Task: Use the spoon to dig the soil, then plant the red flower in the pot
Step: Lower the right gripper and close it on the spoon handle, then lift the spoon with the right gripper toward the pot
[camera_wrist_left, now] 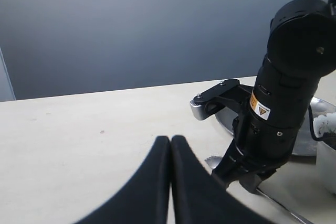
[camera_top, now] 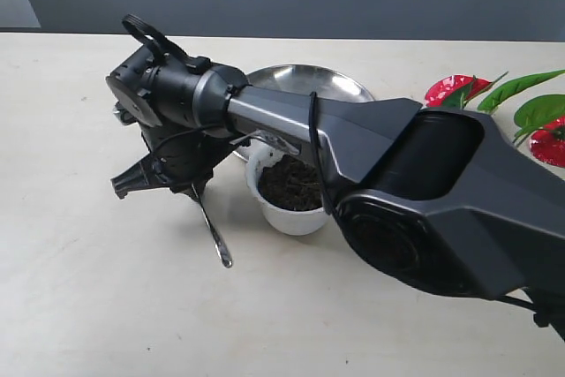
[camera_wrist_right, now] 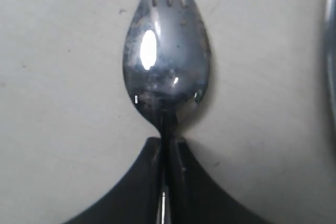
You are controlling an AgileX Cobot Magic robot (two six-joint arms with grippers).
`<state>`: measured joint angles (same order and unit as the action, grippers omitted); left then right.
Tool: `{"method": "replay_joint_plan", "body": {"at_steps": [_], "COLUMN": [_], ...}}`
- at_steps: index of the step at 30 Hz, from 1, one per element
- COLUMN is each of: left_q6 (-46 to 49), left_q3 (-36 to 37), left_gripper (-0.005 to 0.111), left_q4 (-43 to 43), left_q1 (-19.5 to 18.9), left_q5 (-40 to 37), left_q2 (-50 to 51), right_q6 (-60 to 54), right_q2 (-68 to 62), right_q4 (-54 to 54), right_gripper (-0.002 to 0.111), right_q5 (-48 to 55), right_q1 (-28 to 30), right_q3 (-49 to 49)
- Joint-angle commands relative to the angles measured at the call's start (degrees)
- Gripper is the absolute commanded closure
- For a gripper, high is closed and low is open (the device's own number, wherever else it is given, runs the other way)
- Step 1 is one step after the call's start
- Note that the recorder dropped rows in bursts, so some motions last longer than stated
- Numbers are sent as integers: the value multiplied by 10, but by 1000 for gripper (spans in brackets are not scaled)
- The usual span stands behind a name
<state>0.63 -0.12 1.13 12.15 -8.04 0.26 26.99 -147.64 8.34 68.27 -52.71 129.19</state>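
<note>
Your right gripper [camera_wrist_right: 168, 153] is clamped on the spoon [camera_wrist_right: 167, 61] – left gripper [camera_wrist_left: 170, 145] pinched together, holding nothing.

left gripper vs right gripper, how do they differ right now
The right gripper is shut on the spoon just below its bowl; the left gripper is shut with nothing between its fingers. The right gripper reaches across to the left of the pot, close to the table; the left gripper shows only in its own wrist view, above bare table. Both have black, tapering fingers.
</note>
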Motion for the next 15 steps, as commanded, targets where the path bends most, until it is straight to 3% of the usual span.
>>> {"method": "replay_joint_plan", "body": {"at_steps": [1, 15], "left_q6": [0, 0], "left_q3": [1, 1], "left_gripper": [106, 106], "left_q4": [-2, -2], "left_q1": [4, 4], "left_q5": [7, 7], "left_q2": [-3, -3], "right_q6": [1, -27], "right_q2": [-4, 105], "right_q4": [-50, -72], "right_gripper": [109, 109], "right_q5": [2, 1], "right_q1": [1, 0], "right_q3": [-3, -3]}}
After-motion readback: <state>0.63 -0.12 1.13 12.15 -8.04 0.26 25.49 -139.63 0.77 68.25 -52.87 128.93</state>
